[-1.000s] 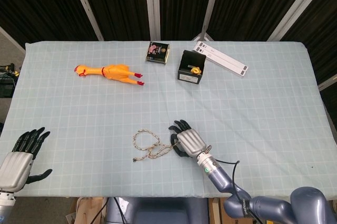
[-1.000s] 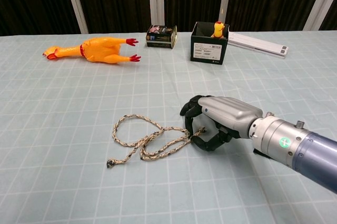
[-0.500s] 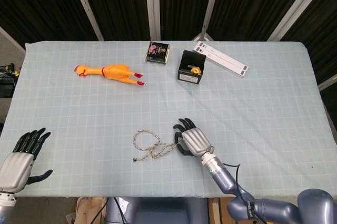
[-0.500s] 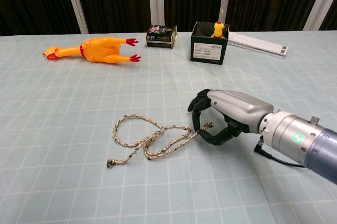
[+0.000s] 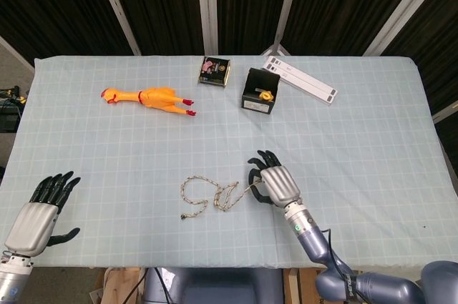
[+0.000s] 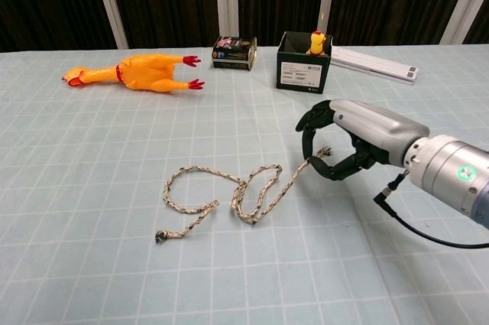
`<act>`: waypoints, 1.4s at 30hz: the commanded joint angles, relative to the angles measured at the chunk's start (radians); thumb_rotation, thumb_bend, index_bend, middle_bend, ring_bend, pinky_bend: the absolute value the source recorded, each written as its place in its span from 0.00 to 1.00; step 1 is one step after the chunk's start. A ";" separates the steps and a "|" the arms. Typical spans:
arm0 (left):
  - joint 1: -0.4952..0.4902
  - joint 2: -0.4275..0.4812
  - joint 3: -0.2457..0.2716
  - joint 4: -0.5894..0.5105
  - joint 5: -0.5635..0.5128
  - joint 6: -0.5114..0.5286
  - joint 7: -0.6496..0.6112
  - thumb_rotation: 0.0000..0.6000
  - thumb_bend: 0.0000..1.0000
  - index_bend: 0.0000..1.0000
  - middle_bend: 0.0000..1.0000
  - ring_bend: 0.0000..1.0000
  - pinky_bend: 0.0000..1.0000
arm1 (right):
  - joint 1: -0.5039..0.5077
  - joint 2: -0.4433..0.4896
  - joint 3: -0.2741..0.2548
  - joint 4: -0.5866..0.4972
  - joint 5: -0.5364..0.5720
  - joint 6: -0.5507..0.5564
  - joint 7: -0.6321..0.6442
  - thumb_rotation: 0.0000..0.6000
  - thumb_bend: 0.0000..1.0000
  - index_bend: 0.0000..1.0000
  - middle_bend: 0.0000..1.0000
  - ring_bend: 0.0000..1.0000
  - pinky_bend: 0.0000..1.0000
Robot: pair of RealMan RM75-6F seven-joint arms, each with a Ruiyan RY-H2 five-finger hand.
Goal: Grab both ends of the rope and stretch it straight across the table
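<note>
Gripping rope [image 6: 229,191] end, right hand [image 6: 348,141], contact half-hidden

Illumination is bright, even and diffuse, apparently from overhead; the table [image 5: 358,139] is uniformly lit with no glare. Shadows are faint and short — a soft one lies under the right hand [image 6: 348,141] in the chest view. The dark backdrop stays near black. Both views are sharp, with no motion blur; the head view shows wide-angle distortion — its table edges converge noticeably.
</note>
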 commanded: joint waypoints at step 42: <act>-0.304 -0.465 -0.114 -0.061 -0.374 -0.337 0.424 1.00 0.36 0.40 0.09 0.00 0.00 | -0.024 0.050 0.010 -0.100 0.064 0.036 -0.076 1.00 0.52 0.56 0.24 0.01 0.00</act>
